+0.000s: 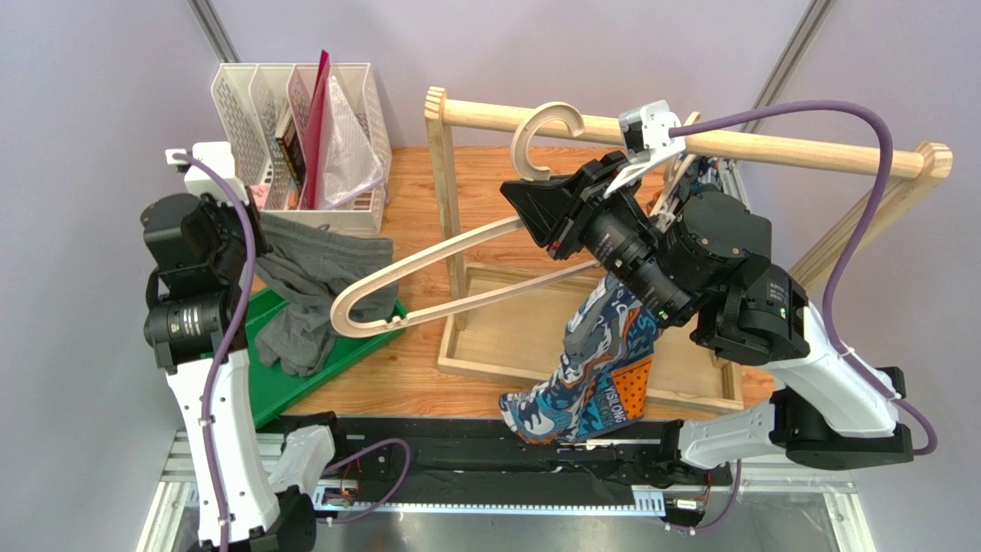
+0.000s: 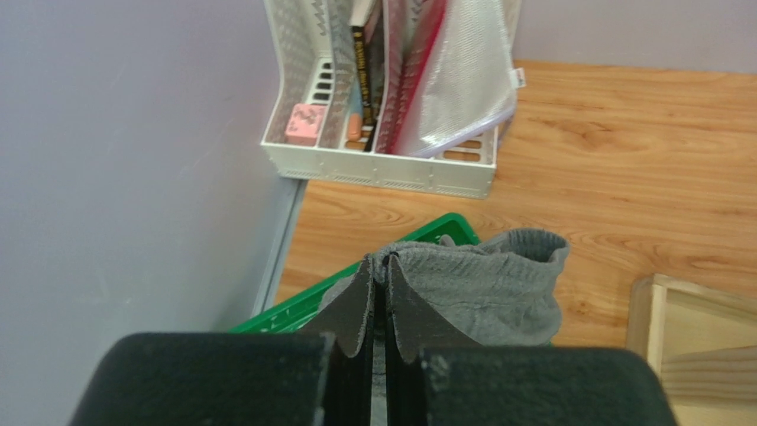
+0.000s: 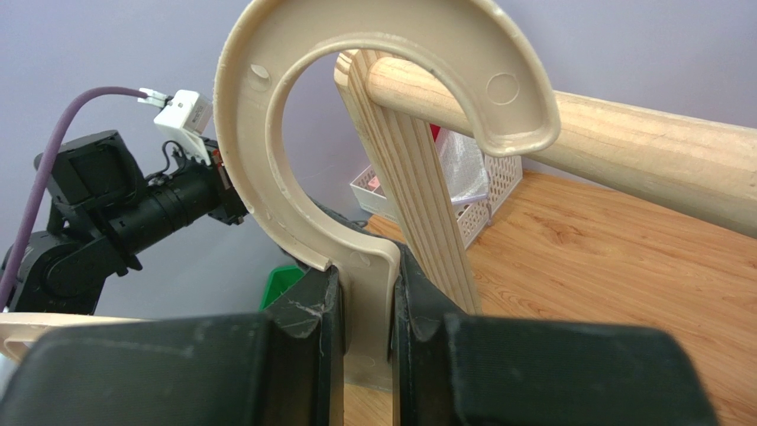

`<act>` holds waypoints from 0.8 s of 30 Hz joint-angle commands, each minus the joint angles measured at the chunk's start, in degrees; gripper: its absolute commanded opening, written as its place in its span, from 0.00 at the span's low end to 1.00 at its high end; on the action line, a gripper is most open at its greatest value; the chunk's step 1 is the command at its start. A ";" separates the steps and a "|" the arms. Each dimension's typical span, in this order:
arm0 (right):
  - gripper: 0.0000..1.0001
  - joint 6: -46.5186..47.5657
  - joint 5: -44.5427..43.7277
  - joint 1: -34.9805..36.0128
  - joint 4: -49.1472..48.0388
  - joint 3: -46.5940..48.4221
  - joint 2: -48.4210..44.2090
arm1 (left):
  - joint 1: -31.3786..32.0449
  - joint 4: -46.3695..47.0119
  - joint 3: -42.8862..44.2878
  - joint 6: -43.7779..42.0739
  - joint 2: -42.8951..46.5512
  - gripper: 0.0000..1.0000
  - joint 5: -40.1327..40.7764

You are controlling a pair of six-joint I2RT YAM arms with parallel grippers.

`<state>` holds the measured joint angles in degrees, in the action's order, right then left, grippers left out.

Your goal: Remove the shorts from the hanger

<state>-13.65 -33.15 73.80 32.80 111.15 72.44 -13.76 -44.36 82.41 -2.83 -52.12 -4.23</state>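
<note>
Pale beige hanger (image 1: 443, 262), smooth and rigid with a broad flat hook. Seen from above, its long axis runs from a rounded loop end at 8 o'clock up to the neck at 2 o'clock, and the hook points to 12. The right gripper (image 3: 366, 321) has its jaws closed hard on the neck, just under the hook. The hook overlaps the round wooden rail (image 1: 795, 147) of the rack; I cannot tell whether it bears on the rail.

Grey shorts (image 1: 309, 285): soft heather knit with a ribbed elastic waistband. The left gripper (image 2: 380, 288) has its jaws pinched shut on the band edge. The cloth hangs crumpled toward 5 o'clock onto the green crate (image 1: 302, 385), and the hanger's loop end is held in the air above it.

Patterned shorts (image 1: 601, 370): limp cloth printed in blue, orange, teal and white. They hang lengthwise from under the right arm toward 7 o'clock, over the front lip of the rack's wooden base tray (image 1: 507, 334). Their top end is hidden.

A white perforated file organiser (image 1: 276, 109) stands at 11 o'clock on the grained wooden table (image 1: 403, 397).
</note>
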 commanded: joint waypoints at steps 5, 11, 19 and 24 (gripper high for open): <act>0.00 -1.55 -0.25 -0.15 -1.06 -0.40 -1.60 | -1.45 -5.29 -0.67 11.76 4.92 0.00 21.15; 0.00 -1.56 0.10 -0.23 -3.09 -5.86 -4.15 | -2.94 -12.07 -6.55 20.84 4.31 0.00 27.52; 0.00 0.20 4.05 -0.15 -5.29 -5.35 -3.63 | -9.78 -7.41 -14.82 20.23 3.78 0.00 27.87; 0.00 0.64 6.69 -0.15 -5.99 -1.12 -0.38 | -12.43 -6.62 -14.21 18.56 4.92 0.00 32.00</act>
<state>-14.31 -29.54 73.78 31.66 105.36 70.19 -24.64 -53.91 66.67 15.97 -49.34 23.27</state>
